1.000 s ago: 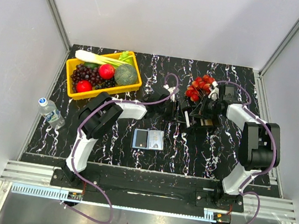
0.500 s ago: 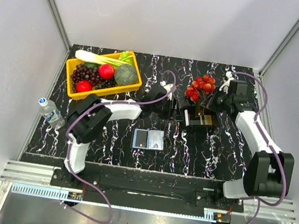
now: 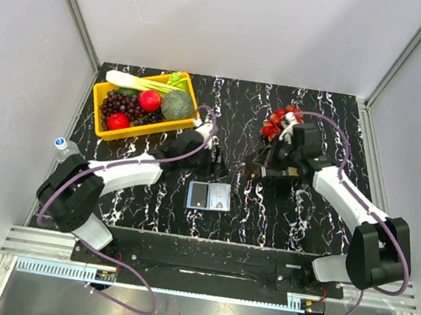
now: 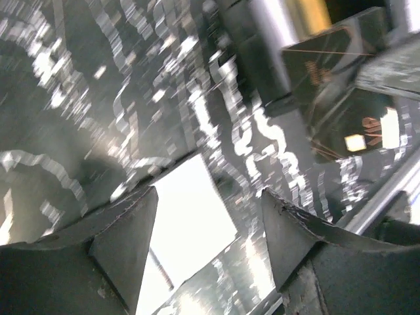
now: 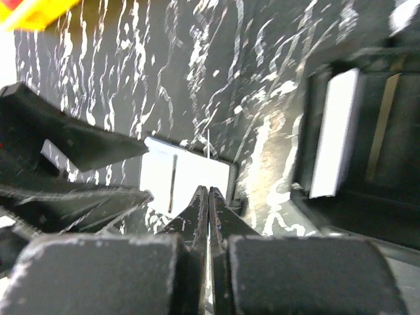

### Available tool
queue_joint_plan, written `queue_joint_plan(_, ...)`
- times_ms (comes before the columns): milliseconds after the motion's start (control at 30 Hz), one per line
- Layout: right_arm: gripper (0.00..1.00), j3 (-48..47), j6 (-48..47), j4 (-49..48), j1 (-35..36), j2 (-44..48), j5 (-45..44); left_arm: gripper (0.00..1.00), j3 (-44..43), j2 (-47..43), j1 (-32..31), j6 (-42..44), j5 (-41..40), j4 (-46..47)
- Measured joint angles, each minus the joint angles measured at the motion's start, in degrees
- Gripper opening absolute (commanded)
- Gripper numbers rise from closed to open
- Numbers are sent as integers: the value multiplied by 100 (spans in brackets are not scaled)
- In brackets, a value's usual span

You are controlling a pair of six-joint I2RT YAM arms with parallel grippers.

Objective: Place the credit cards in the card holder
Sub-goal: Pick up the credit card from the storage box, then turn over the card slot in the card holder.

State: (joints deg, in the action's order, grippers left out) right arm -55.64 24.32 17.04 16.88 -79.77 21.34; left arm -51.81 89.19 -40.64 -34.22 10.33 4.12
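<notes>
The card holder (image 3: 210, 197) lies open on the black marbled table, pale blue-grey side up. It shows as a bright white patch in the left wrist view (image 4: 190, 223) and in the right wrist view (image 5: 187, 176). My right gripper (image 3: 258, 172) (image 5: 209, 190) is shut on a thin credit card (image 5: 209, 146) held edge-on, just right of and above the holder. My left gripper (image 3: 216, 158) (image 4: 209, 193) is open and empty, hovering over the holder's far edge. The view from it is blurred.
A black open-topped tray (image 3: 292, 178) (image 5: 354, 138) with cards sits under my right arm. A cluster of red fruit (image 3: 279, 118) lies behind it. A yellow basket of produce (image 3: 148, 106) stands at the back left. A water bottle (image 3: 66, 151) lies at the left edge.
My left gripper has drawn back from the tray to left of it, above the holder. My right gripper swung out, then came to the tray's left side, toward the holder.
</notes>
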Motion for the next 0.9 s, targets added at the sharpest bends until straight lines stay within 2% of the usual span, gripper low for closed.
queue_joint_plan(167, 0, 529, 485, -485, 645, -81, 85, 69, 1060, -549, 203, -2, -116, -306)
queue_joint_plan(300, 0, 651, 739, -898, 909, -479, 83, 69, 1386, -634, 208, -35, -175, -409)
queue_joint_plan(900, 0, 804, 977, -1427, 1115, -1217, 225, 68, 1403, -660, 208, -72, -463, -616)
